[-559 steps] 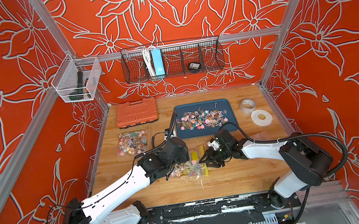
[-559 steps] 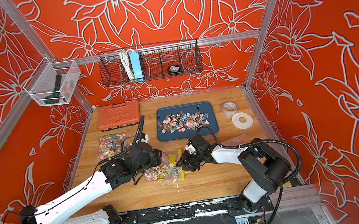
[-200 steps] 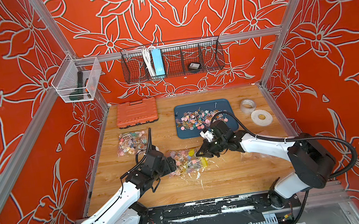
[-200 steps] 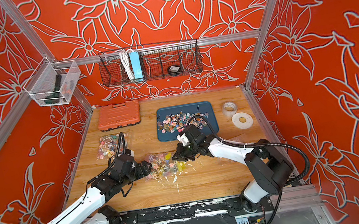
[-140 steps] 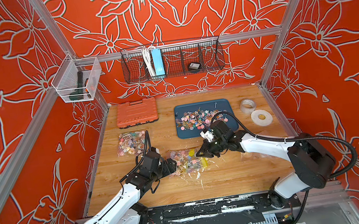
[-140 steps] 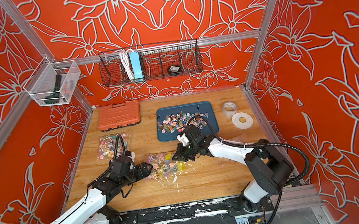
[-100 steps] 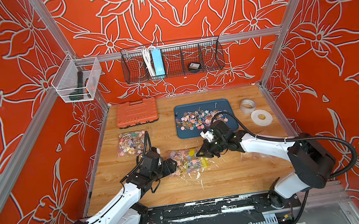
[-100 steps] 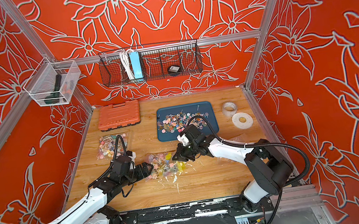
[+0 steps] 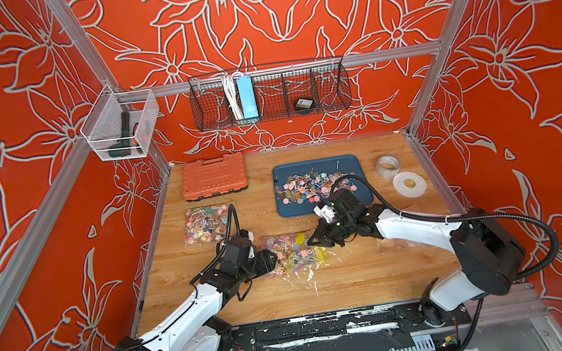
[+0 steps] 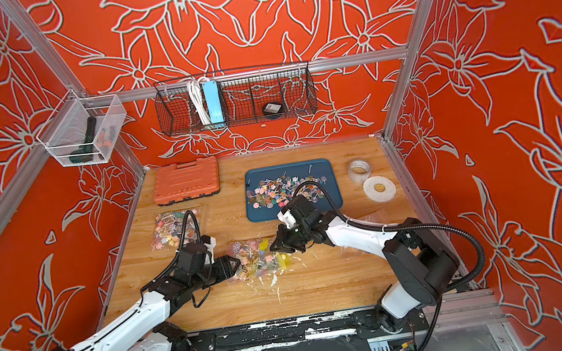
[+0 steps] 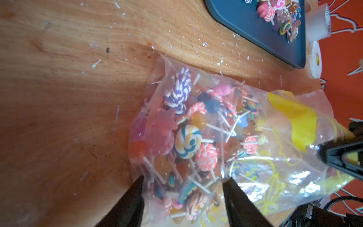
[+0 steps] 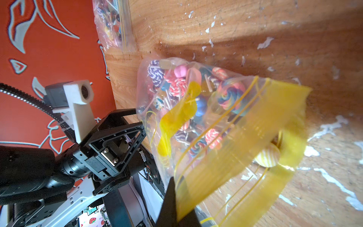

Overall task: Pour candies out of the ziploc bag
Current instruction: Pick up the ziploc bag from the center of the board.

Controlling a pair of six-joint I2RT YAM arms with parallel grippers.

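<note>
Ziploc bag [image 9: 291, 255] lay on the desk [image 9: 348, 283], stretched between the two claws, with its candies [image 11: 188, 141] heaped toward the sealed end. The right claw [image 9: 314, 244] kept its jaws pinched on the yellow zip strip [image 12: 255, 125] at the mouth, just as it had a second earlier.

The change was at the other end. The left claw [image 11: 182, 179] had stood wide and just short of the bag a second before. It had since narrowed and eased closer, so its fingers [image 11: 133, 198] straddled the candy-filled end. The jaws were still apart, and I could not tell whether they already pressed the film.

By my reading, the bag was about to be held at both ends, as tipping it needs: bottom lifted by the left claw, mouth steered by the right. Nothing seemed poured from this bag yet, except perhaps a yellow-striped candy [image 12: 268, 155] at the mouth. Beyond the right claw sat the blue tray [image 9: 355, 167], already holding loose candies and the likely place to pour.
</note>
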